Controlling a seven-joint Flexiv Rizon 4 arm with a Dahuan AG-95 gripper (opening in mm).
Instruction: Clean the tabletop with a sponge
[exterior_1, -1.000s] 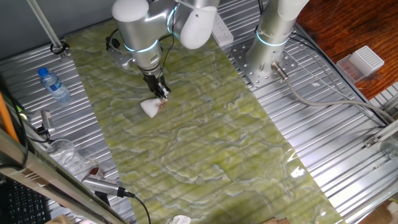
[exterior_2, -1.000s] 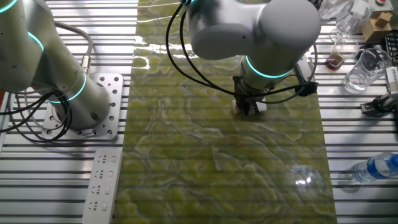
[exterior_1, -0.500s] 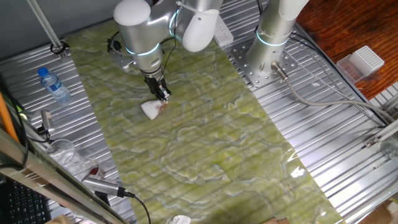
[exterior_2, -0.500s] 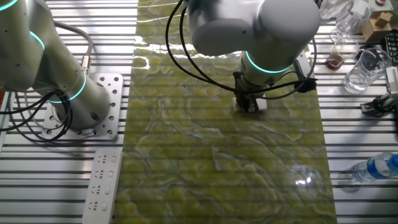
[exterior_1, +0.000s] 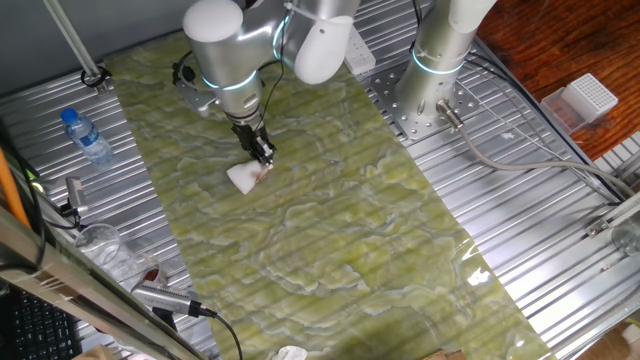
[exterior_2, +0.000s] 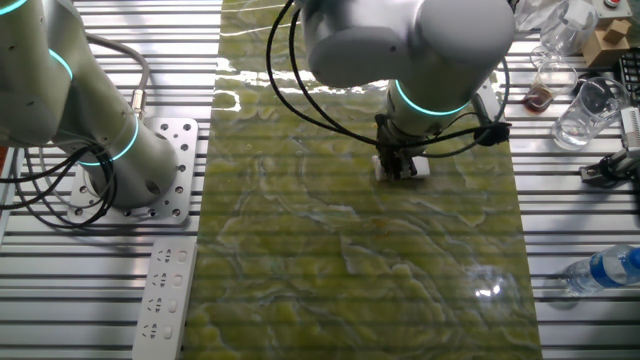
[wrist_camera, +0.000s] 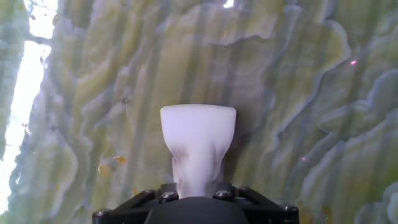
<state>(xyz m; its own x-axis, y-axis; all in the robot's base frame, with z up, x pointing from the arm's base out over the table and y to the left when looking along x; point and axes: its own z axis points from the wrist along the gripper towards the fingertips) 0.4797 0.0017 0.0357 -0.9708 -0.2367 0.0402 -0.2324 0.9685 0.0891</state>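
Observation:
The tabletop is a green-yellow marbled sheet with pale wavy veins; it also shows in the other fixed view and fills the hand view. My gripper points down and is shut on the white sponge, pressing it onto the sheet's far part. In the other fixed view the gripper hides most of the sponge. In the hand view the sponge sticks out from the jaws with its waist pinched.
A second arm's base stands on ribbed metal at the sheet's far right. A water bottle, glassware and a power strip lie on the metal beside the sheet. A white scrap lies at the near edge.
The gripper and sponge have barely moved across the sheet. The grip is unchanged.

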